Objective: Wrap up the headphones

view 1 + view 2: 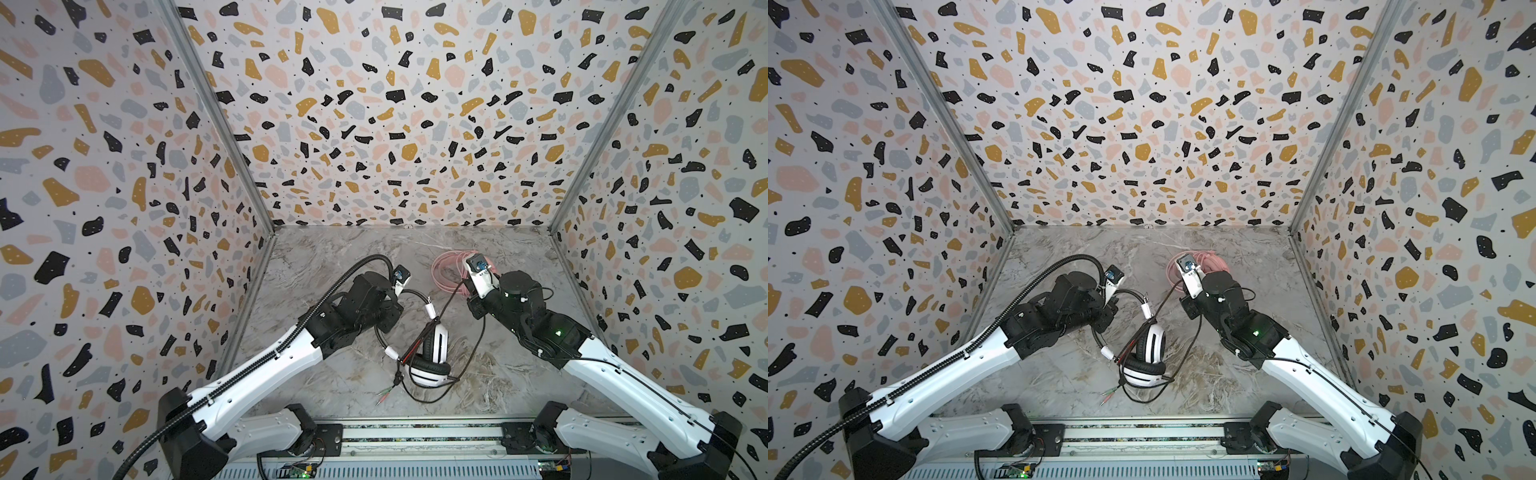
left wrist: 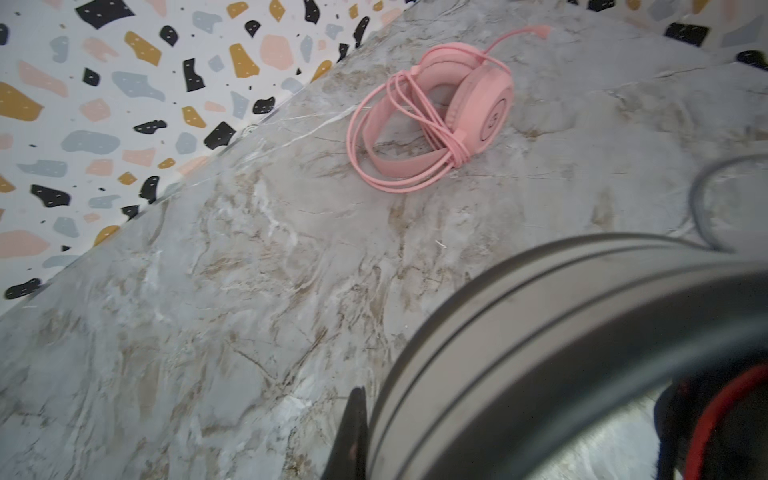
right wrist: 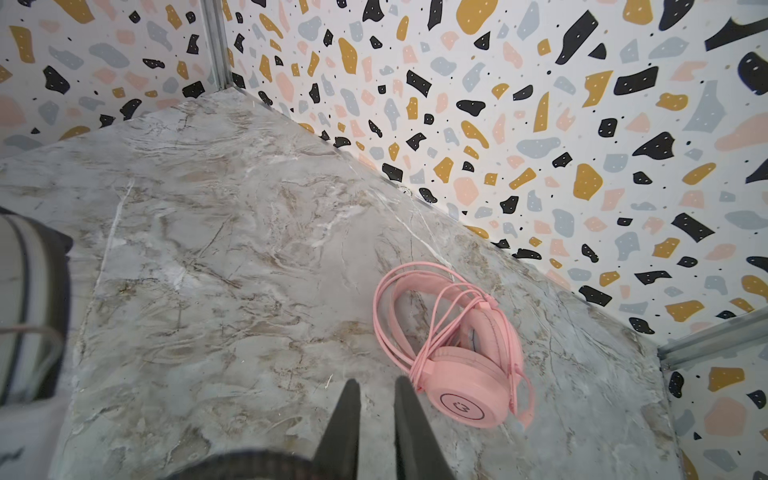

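Plainly the left gripper (image 2: 374, 411) is clamped on the white-and-black headphones (image 1: 439, 343) above the table (image 1: 332, 266), far finger hidden. The right gripper (image 3: 377, 386) is slightly parted, empty, its arm (image 1: 540, 324) half-covering the pink headphones (image 1: 446, 268) behind.

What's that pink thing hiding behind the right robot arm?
The pink headphones, pink cable wrapped round them. In both top views the right arm covers their ear cups; only cable loops show.

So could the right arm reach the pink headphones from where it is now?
Probably yes. The right gripper hangs slightly open high above the table, well higher than the pink headphones. Their wound cable could snag a finger, though.
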